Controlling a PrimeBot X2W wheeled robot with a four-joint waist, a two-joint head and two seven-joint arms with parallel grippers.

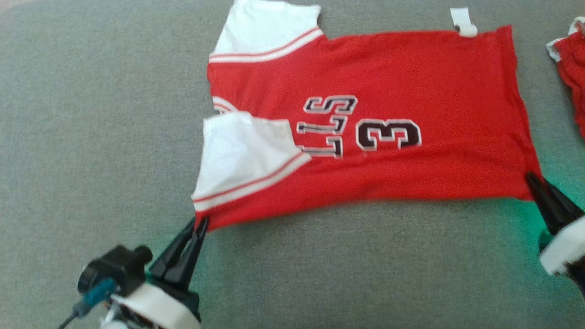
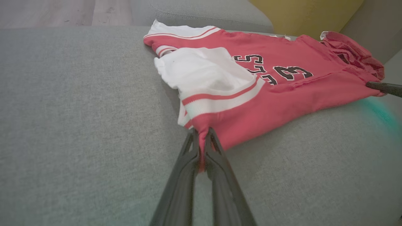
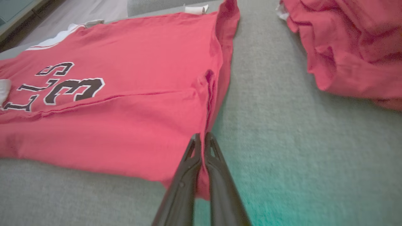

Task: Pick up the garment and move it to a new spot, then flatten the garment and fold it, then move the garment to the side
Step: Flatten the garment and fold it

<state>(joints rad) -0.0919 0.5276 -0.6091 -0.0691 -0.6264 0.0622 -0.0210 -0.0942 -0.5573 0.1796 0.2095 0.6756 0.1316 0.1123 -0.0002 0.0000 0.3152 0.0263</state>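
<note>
The garment [image 1: 434, 77], a red jersey with white sleeves, is spread almost flat on the grey cushion [image 1: 91, 137]. It is judged to be light, soft and limp, so it would sag if lifted, and it is best taken at the corners. The left hand [image 1: 201, 223] is closed on the near shoulder corner, and the right hand [image 1: 531, 177] on the near hem corner. The lettering is partly hidden by one sleeve [image 1: 242, 151] that is folded over it. A second red cloth [image 1: 573, 68] is cut off at the right edge.
</note>
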